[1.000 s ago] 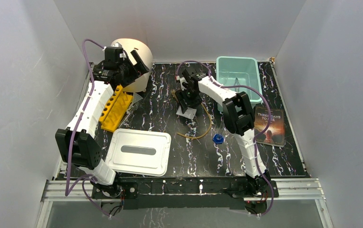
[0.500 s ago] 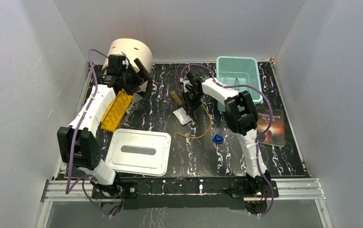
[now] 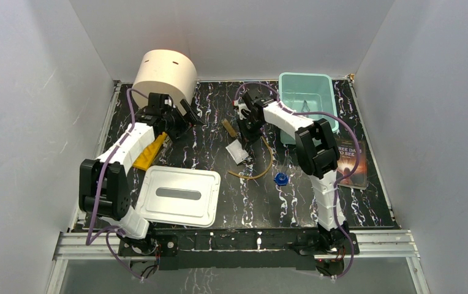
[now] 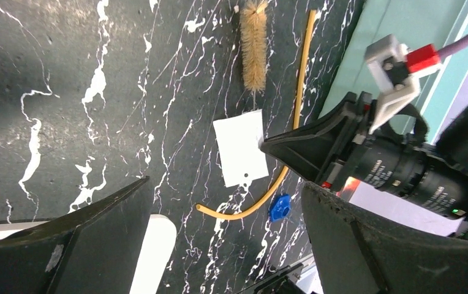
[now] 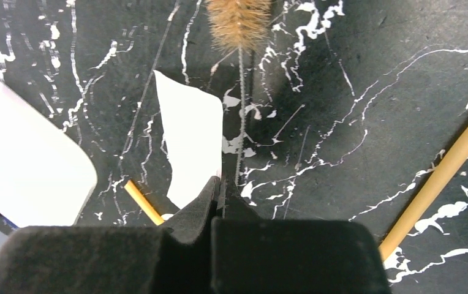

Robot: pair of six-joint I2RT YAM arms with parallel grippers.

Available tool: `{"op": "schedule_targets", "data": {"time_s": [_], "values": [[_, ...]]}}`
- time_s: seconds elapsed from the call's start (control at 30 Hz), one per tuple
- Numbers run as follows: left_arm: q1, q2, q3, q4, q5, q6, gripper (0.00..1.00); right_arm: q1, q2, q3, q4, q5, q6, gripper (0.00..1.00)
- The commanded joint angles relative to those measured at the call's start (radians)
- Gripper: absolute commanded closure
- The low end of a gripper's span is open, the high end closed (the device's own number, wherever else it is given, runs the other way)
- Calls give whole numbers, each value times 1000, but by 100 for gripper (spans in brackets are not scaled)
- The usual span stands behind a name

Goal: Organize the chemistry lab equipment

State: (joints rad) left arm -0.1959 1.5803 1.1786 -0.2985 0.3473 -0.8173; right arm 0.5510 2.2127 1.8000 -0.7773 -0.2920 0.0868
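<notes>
the fingers point(image 5: 200, 208) of the right gripper point(image 5: 222, 187) are pressed together on the edge of the white packet point(image 5: 192, 144), which is bent, with that edge lifted off the black marbled table point(image 3: 202, 153). the left gripper point(image 4: 226, 182) hangs well to the left of the packet, its fingers spread wide with nothing between them. nearer than the packet, a white lid point(image 3: 177, 196) sits to its left and a small blue cap point(image 3: 281, 179) to its right. the tan rubber tube point(image 3: 271, 160) curves round the packet's near and right sides, one end close to the packet's near corner. beyond the packet, the brush's bristles point away. further left of the packet, the yellow holed rack point(image 3: 147, 154) lies partly under the left arm. far right of the packet is a dark-covered book point(image 3: 349, 164), and beyond that a teal bin point(image 3: 308, 89). farthest back on the packet's left stands a big cream cylinder point(image 3: 164, 72).
</notes>
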Motion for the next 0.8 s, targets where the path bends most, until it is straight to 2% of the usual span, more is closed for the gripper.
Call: {"op": "schedule_targets", "data": {"time_s": [0.0,0.17,0.3,0.5,0.57,0.67,0.77], "values": [[-19,-35,-53,71,77,-42,12,2,-63,10,0,-85,27,100],[-43,-13,-101,135,126,-73,12,3,-73,26,8,-180,80,100],[-44,-23,-166,210,149,-119,12,2,-93,31,41,-191,143,100],[-51,-16,-219,255,129,-163,14,4,-131,-52,123,-212,190,100],[-55,-3,-227,259,108,-166,18,4,-145,-90,155,-209,209,100],[-65,29,-221,260,81,-147,29,8,-161,-136,202,-180,229,100],[-77,66,-204,258,73,-130,37,17,-144,-138,185,-109,232,100]]}}
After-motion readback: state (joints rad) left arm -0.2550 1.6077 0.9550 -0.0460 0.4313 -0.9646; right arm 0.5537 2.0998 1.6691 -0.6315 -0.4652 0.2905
